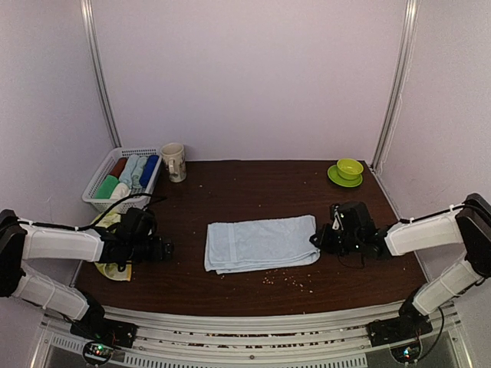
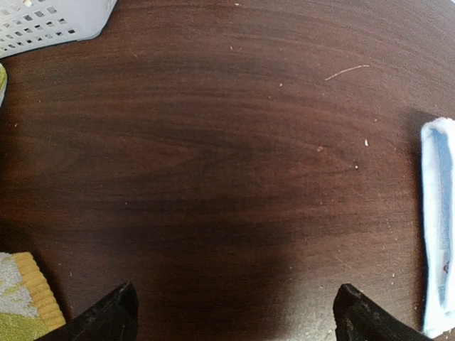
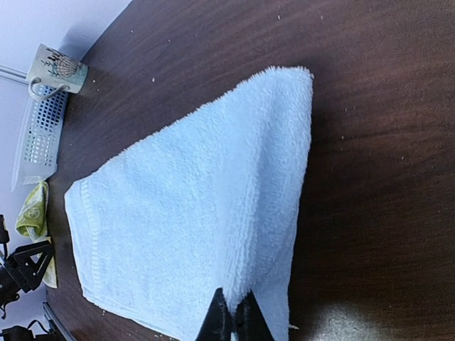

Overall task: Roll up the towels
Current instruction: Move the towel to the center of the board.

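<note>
- Right jaws are pressed together, their dark fingertips [image 3: 222,320] pinching the near short edge of the pale blue-white terry cloth towel [image 1: 261,244], close to one corner.
- That towel lies folded flat and unrolled, a long rectangle reaching from the right jaws toward the left jaws, on the dark brown wooden worktop [image 1: 253,188].
- Left jaws are spread as wide as they go and hold nothing. They hover over bare wood, and the blue towel's far short edge lies off to their right, apart from them.
- Just to the left of the left jaws a yellow-green cloth towel with white print [image 1: 113,268] lies crumpled and unrolled, partly hidden under the left arm.
- Beyond the left jaws, at the back left of the worktop, stands a white slatted plastic basket [image 1: 98,201]. It holds rolled cloths [image 1: 134,170] side by side in dark red, pale blue, deep blue, green and white.
- A cream ceramic mug with a dark print [image 1: 174,161] stands upright just to the right of the basket.
- Well beyond the right jaws, in the back right corner, a lime green cup on a green saucer [image 1: 349,170] stands alone.
- Pale crumbs [image 1: 288,281] are scattered on the wood along the blue towel's front long edge, on the side nearer the right jaws.
</note>
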Robot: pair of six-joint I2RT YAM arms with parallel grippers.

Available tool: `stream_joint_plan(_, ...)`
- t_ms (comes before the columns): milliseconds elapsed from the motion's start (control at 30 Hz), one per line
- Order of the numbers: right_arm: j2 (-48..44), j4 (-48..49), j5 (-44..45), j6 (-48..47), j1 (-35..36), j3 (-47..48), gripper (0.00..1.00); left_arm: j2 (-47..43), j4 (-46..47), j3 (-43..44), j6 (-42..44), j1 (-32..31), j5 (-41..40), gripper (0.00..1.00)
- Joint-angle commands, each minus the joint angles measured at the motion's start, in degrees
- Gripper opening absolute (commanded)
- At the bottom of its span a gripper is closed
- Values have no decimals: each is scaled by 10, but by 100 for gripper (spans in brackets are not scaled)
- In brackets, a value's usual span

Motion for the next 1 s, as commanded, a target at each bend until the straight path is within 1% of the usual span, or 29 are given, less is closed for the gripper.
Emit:
stream_joint_plan(0, -46, -83, 52, -19, -6, 23, 0, -8, 21, 3, -1, -3, 4, 98)
stream_joint_plan(100, -65, -133, 94, -21, -9, 23, 0, -4, 22, 7, 0, -4, 11, 98)
stream_joint_plan(300, -125, -154, 126, 24, -9, -41, 0, 1, 23, 19, 2, -27, 16, 98)
stream_joint_plan(400, -158, -158, 142, 33, -9, -72, 0, 11, 25, 30, -2, -47, 14, 98)
stream_joint_plan(600, -187, -194, 165, 44, -9, -75, 0, 42, 30, 61, 0, -103, 5, 98)
stream_joint_plan(700, -205, -201, 166, 66, -8, -92, 5, 57, 25, 80, 0, -134, -3, 98)
stream_joint_plan(900, -269, -235, 194, 99, -8, -134, 5, 92, 29, 110, -2, -165, -11, 98)
stream_joint_plan(933, -275, -240, 194, 99, -7, -137, 8, 101, 30, 117, -3, -171, -11, 98)
stream_joint_plan(967, -281, -253, 195, 103, -8, -138, 14, 111, 30, 124, -3, -178, -12, 98)
